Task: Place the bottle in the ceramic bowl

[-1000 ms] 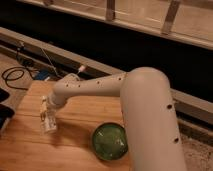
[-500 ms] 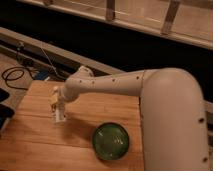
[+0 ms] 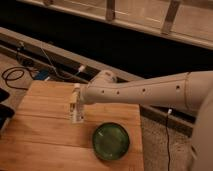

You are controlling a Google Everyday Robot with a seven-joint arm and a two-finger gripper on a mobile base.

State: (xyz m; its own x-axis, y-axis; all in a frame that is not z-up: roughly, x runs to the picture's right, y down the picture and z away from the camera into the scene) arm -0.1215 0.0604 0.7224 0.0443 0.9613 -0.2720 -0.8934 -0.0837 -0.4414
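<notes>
My gripper (image 3: 76,111) hangs over the wooden table (image 3: 40,137), left of and a little behind the ceramic bowl (image 3: 111,141). It is shut on the bottle (image 3: 77,117), a slim whitish thing held upright between the fingers, its lower end clear of the tabletop. The fingers hide part of the bottle. The dark-green glossy bowl sits empty near the table's front right, about a hand's width from the bottle. My pale arm (image 3: 150,92) reaches in from the right.
Black cables (image 3: 15,75) and a white plug (image 3: 81,68) lie on the floor behind the table. A dark object (image 3: 4,116) shows at the left edge. A dark wall and railing run along the back. The table's right edge is just past the bowl.
The gripper has carried the bottle to the right across the table, closer to the bowl. The view has not shifted. The bowl has stayed in place.
</notes>
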